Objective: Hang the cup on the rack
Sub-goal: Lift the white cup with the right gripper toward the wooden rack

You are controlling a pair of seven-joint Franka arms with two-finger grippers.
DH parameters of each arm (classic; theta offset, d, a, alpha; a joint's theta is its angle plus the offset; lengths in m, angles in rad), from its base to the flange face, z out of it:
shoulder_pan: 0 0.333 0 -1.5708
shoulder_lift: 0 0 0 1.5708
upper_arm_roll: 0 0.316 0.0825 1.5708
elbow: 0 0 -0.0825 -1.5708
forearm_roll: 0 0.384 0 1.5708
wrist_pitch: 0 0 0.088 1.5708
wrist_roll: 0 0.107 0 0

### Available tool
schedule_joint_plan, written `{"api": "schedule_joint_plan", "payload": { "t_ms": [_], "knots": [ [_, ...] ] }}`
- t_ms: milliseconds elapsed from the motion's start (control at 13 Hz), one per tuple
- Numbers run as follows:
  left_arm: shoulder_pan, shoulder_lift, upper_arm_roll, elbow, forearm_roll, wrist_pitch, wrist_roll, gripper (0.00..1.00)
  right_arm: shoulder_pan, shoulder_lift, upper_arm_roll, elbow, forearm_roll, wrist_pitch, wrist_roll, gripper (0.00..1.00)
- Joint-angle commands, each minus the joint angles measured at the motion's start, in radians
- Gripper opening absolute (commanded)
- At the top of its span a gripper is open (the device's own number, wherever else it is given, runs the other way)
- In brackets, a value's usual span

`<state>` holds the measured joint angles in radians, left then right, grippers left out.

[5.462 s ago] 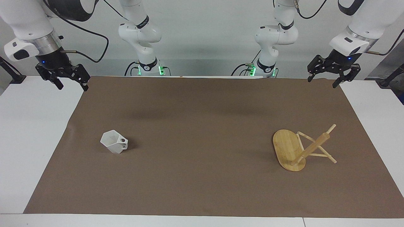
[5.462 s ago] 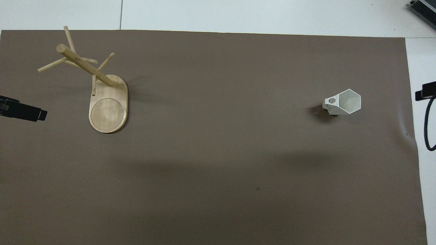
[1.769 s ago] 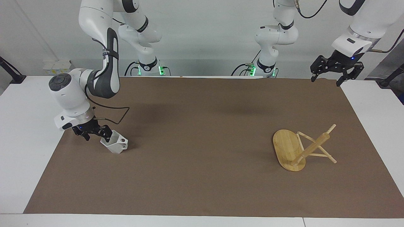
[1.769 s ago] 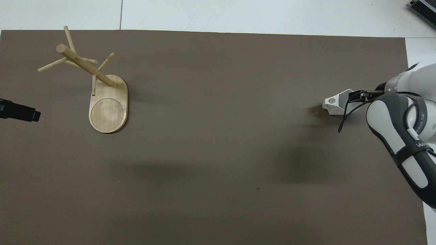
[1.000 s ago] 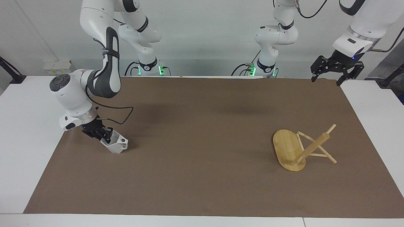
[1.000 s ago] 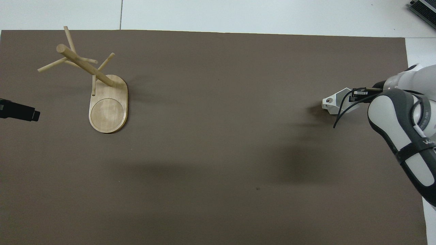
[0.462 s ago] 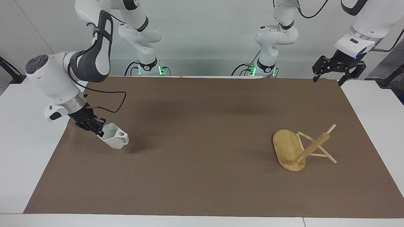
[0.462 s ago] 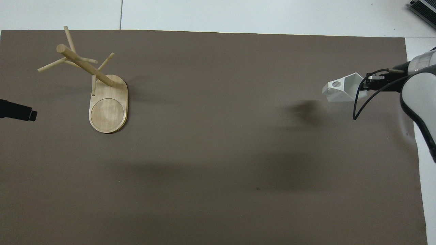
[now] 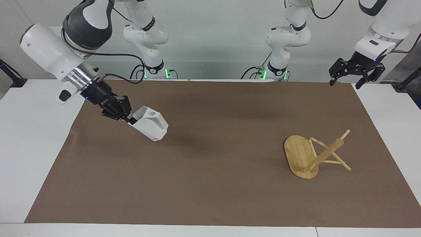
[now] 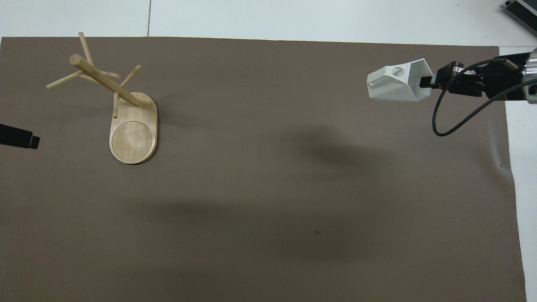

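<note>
My right gripper (image 9: 131, 119) is shut on the rim of the white faceted cup (image 9: 151, 126) and holds it up in the air, tipped on its side, over the brown mat toward the right arm's end; the pair also shows in the overhead view, gripper (image 10: 426, 82) and cup (image 10: 396, 86). The bamboo rack (image 9: 310, 154) stands on the mat toward the left arm's end, its post and pegs leaning; in the overhead view the rack (image 10: 111, 96) is apart from both grippers. My left gripper (image 9: 357, 79) waits open above the mat's corner at its own end.
A brown mat (image 9: 213, 184) covers most of the white table (image 9: 29, 148). A cable (image 10: 444, 121) loops from the right wrist. The left gripper's tip (image 10: 16, 138) shows at the overhead view's edge.
My right gripper closed on the cup, lifted it off the mat and has carried it up and toward the table's middle. The left gripper has barely moved. The rack stayed put.
</note>
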<state>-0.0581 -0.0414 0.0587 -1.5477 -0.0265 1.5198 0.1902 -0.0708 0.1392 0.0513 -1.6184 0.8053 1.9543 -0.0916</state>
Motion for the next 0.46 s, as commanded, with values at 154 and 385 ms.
{"api": "schedule_joint_plan", "payload": {
  "t_ms": [154, 385],
  "knots": [
    [-0.003, -0.015, -0.008, -0.02, 0.0, 0.049, -0.162, 1.0, -0.001, 0.016, 0.185, -0.005, 0.196, 0.067, 0.004, 0.0],
    [-0.012, -0.008, -0.013, -0.017, -0.094, 0.071, -0.357, 1.0, 0.167, 0.036, 0.203, -0.008, 0.258, 0.214, 0.053, 0.0]
  ]
}}
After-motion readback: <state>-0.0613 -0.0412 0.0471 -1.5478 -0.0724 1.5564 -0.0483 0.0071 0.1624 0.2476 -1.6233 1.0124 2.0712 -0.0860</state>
